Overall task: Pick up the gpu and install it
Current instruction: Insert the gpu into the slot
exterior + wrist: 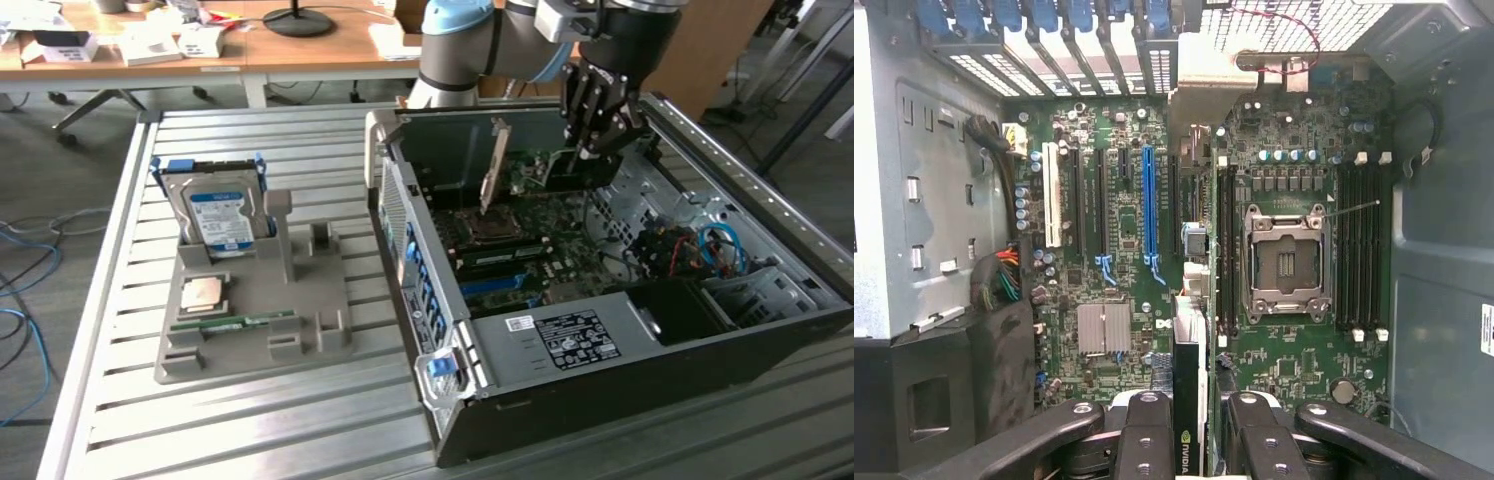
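My gripper point(589, 142) hangs inside the open computer case point(561, 345), shut on the gpu point(553, 170). The green card is held upright on its edge above the motherboard point(534, 265), and its silver bracket point(495, 165) points toward the case's rear wall. In the wrist view the gpu point(1191, 340) runs edge-on between my two black fingers point(1146, 425), with a logo on its near end. There it lies between the blue expansion slot point(1149, 205) and the CPU socket point(1284, 260). I cannot tell whether it touches a slot.
On the exterior view's left, a grey tray point(314, 330) holds a silver hard drive point(218, 215), a CPU chip point(203, 292) and a memory stick point(247, 322). Everything rests on a slatted metal table point(240, 420). Cables point(714, 250) lie in the case's right part.
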Action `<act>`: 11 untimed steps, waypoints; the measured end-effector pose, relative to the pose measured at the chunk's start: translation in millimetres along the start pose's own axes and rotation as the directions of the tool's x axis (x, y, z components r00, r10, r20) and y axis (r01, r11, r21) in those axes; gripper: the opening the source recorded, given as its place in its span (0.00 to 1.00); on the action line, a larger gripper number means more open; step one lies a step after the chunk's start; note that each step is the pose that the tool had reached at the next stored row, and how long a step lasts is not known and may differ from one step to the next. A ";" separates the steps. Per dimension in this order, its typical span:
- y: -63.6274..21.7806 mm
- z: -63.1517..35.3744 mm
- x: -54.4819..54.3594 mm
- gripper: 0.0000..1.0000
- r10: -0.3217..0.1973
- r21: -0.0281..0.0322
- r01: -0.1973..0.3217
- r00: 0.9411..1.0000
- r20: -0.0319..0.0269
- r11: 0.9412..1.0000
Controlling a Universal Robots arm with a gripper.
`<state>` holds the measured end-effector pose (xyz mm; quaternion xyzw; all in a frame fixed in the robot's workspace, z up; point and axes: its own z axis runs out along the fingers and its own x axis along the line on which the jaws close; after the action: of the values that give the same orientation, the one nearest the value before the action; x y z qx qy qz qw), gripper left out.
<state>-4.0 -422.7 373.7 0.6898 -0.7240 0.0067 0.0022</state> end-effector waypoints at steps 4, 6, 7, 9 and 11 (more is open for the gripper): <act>0.7 0.9 -0.1 0.26 0.000 0.000 0.000 1.000 0.000 1.000; 1.4 1.2 -0.2 0.26 0.000 0.000 0.000 1.000 0.000 1.000; 2.1 1.3 -0.2 0.26 0.000 0.000 0.000 1.000 0.000 1.000; 3.2 1.6 -0.2 0.26 0.000 0.000 0.000 1.000 0.000 1.000; 4.5 1.8 -0.3 0.26 0.000 0.000 0.000 1.000 0.000 1.000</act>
<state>-8.5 -422.3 371.8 0.6897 -0.7240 0.0067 0.0022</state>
